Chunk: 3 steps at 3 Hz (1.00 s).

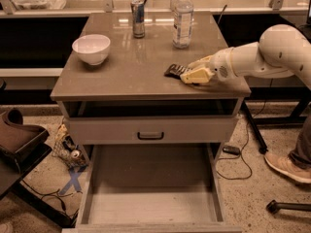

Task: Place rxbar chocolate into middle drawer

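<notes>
Reaching in from the right, our gripper (187, 75) lies low on the table (126, 76), its tip against the rxbar chocolate (173, 70). The bar rests flat near the table's right front edge, and we cannot tell whether the gripper has hold of it. The middle drawer (150, 205) stands pulled out beneath the closed drawer front (194, 129).

The cream-yellow gripper (193, 75), on a white arm (272, 52) at the right of the grey-brown tabletop (126, 74), lay against the near-black, pale-striped rxbar chocolate (173, 70), while the bowl (91, 48) was white, the bottle (183, 17) clear, and the middle drawer (150, 205) grey with a paler floor.
</notes>
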{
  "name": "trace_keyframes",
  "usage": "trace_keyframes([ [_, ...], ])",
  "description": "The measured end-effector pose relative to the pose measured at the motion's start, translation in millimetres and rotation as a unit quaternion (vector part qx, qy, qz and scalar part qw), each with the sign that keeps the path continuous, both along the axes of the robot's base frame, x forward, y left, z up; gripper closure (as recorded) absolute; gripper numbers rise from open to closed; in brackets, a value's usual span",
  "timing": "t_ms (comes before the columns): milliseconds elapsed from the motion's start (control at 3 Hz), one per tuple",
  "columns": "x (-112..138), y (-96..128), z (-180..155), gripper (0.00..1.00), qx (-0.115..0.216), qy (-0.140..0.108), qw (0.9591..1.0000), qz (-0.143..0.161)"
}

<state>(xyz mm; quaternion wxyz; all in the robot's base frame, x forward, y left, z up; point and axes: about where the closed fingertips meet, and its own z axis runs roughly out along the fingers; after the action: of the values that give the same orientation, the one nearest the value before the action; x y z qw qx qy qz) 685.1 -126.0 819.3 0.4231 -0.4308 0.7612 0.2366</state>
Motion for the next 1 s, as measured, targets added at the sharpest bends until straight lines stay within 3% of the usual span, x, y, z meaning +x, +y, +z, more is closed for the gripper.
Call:
trace_keyframes([
  [1000,-0.1,-0.1,0.3,1.0,0.0,0.0,1.0,0.0],
])
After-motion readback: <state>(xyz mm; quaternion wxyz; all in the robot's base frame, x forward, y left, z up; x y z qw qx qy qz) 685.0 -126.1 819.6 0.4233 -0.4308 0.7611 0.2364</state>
